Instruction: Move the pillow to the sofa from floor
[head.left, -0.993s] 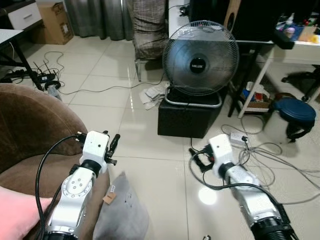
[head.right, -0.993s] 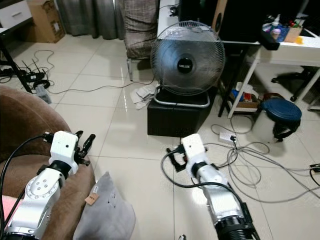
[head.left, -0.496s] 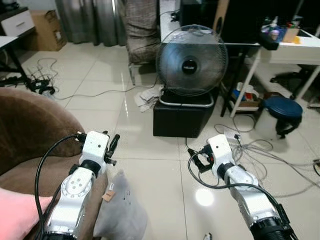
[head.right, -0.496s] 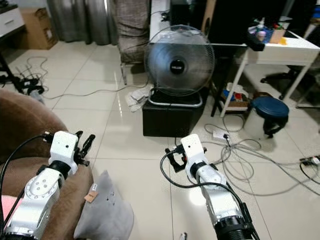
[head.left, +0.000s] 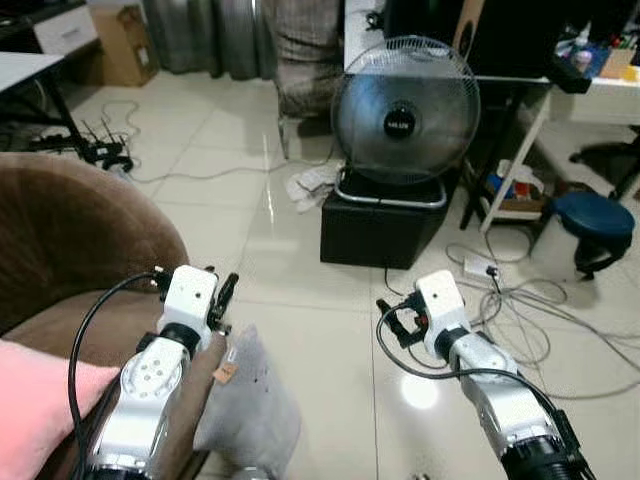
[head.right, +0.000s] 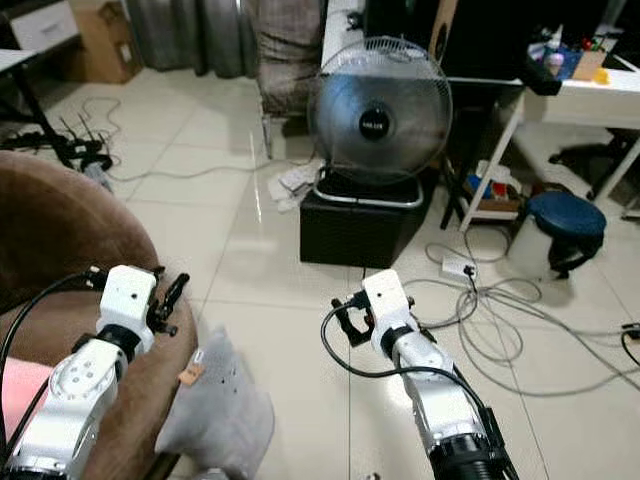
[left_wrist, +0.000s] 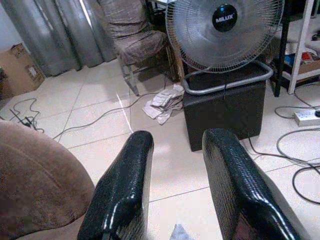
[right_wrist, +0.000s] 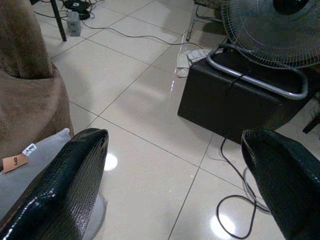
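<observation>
Item, as I see it from the head camera: grey pillow (head.left: 248, 405) on the tiled floor (head.left: 330, 340), leaning against the front edge of the brown sofa (head.left: 80, 250). Its long axis runs up and away from me, one corner pointing up, with a tan tag (head.left: 226, 372) near that corner.

Left gripper (head.left: 222, 300): above the sofa edge, just beside the pillow's upper corner, fingers (left_wrist: 125, 190) apart, holding nothing.

Right gripper (head.left: 395, 322): over bare tile, well apart from the pillow, fingers (right_wrist: 65, 185) spread wide.

Pink cushion (head.left: 40, 400) on the sofa seat.

Open tile lies between the pillow and the black box (head.left: 385, 225) bearing the fan (head.left: 405, 110); loose cables (head.left: 520, 300) at right.
</observation>
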